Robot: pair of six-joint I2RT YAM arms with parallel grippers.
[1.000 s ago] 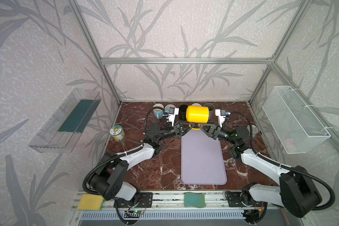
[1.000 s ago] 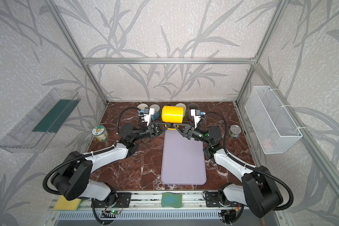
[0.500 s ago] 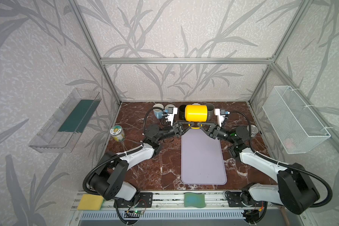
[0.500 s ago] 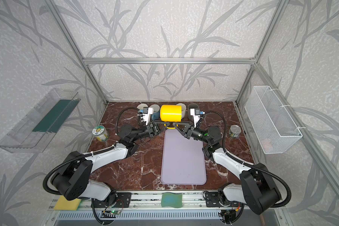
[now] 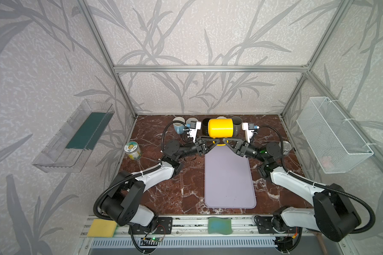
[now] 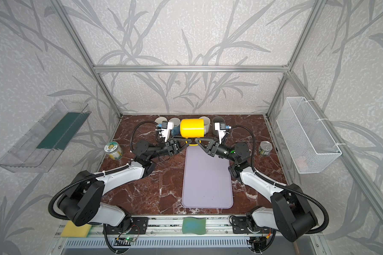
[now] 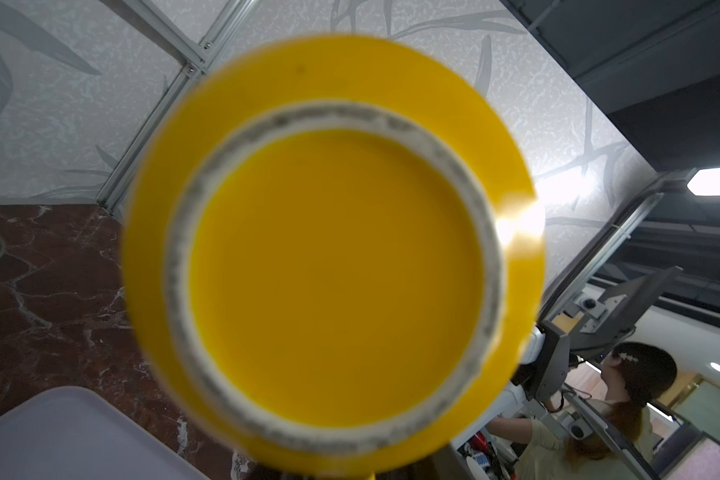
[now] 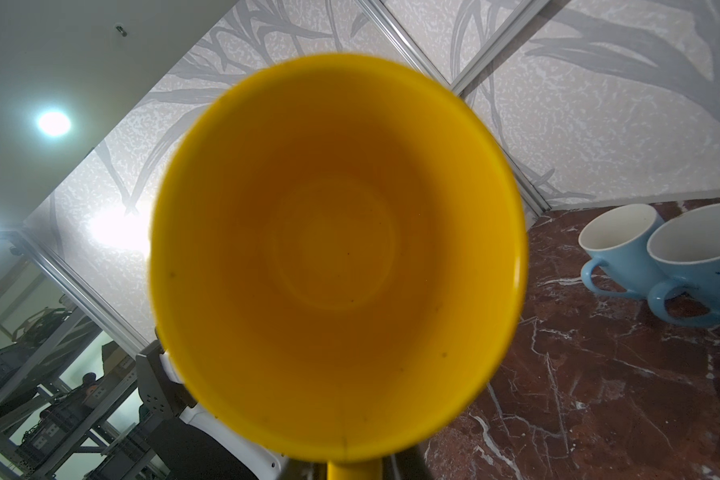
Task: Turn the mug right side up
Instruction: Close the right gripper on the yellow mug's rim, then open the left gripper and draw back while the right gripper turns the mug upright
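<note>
A yellow mug [image 5: 220, 130] [image 6: 191, 128] hangs on its side above the far end of the purple mat, handle [image 5: 219, 144] pointing down. My two grippers meet under it at the handle: the left gripper [image 5: 213, 141] [image 6: 185, 141] from the left, the right gripper [image 5: 226, 141] [image 6: 197, 141] from the right. The left wrist view is filled by the mug's base [image 7: 333, 266] with its pale unglazed ring. The right wrist view looks into the mug's open mouth [image 8: 337, 257], with the handle [image 8: 353, 471] between its dark fingers. The mug hides the jaws in the left wrist view.
A purple mat [image 5: 229, 176] lies in the middle. Blue mugs [image 5: 178, 128] [image 8: 624, 253] and grey cups [image 5: 237, 125] stand along the back wall. A jar [image 5: 133, 150] is at the left, a tin can [image 5: 286, 148] at the right. A wire basket [image 5: 332, 134] and a clear tray [image 5: 75, 136] hang on the side walls.
The mug has drifted a touch to the left. Nothing else visibly differs.
</note>
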